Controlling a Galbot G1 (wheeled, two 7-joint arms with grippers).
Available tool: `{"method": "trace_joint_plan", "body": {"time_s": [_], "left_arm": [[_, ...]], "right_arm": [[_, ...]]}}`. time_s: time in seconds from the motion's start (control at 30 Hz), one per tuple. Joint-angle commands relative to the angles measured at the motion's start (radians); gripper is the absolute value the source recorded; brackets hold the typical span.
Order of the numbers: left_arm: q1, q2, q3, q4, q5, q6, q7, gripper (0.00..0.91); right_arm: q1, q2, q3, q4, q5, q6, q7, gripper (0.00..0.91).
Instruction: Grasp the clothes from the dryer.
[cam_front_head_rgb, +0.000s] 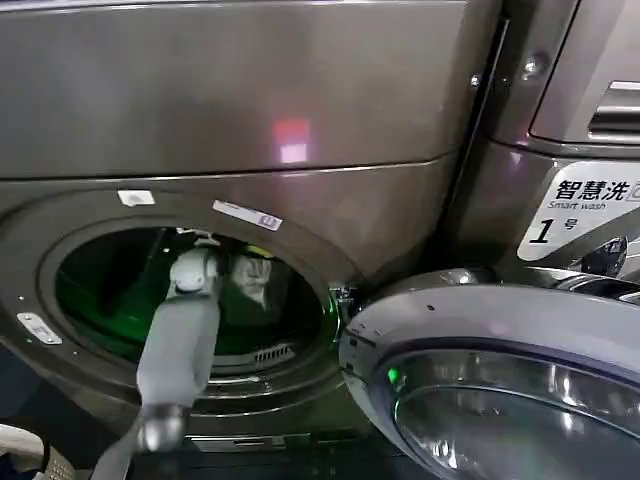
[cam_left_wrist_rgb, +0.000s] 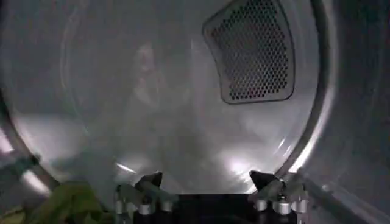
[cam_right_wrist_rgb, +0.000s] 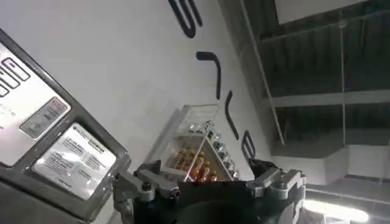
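Left gripper (cam_left_wrist_rgb: 207, 181) inside the dryer (cam_front_head_rgb: 300, 120) drum, fingers spread apart and empty, with yellow-green clothes (cam_left_wrist_rgb: 64, 204) just beside one fingertip.

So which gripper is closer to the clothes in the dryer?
Left. The left gripper is inside the dryer drum, open, beside the clothes. The right gripper is outside, pointing up toward a wall and ceiling.

Dim, blurred drum (cam_left_wrist_rgb: 170, 122) (green glow inside), glare on metal
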Motion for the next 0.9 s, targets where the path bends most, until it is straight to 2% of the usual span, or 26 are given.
{"method": "trace_joint_plan", "body": {"time_s": [0.03,0.53,0.9], "left_arm": [[-0.146,0.029,0.189,0.253,0.194,-0.006,0.237,0.907],[-0.230,0.090,0.502,0.336,0.555,-0.157,0.414,0.907],[-0.315,0.087,0.657,0.356,0.664,-0.245,0.536,0.907]], "right_arm": [[0.003,-0.013,-0.003,-0.003,-0.001,0.000,-0.001,0.907],[0.005,-0.018,0.009,-0.025,-0.005,0.001,-0.005,0.907],[0.002,-0.013,0.015,-0.027,-0.006,0.002,-0.009,0.907]]}}
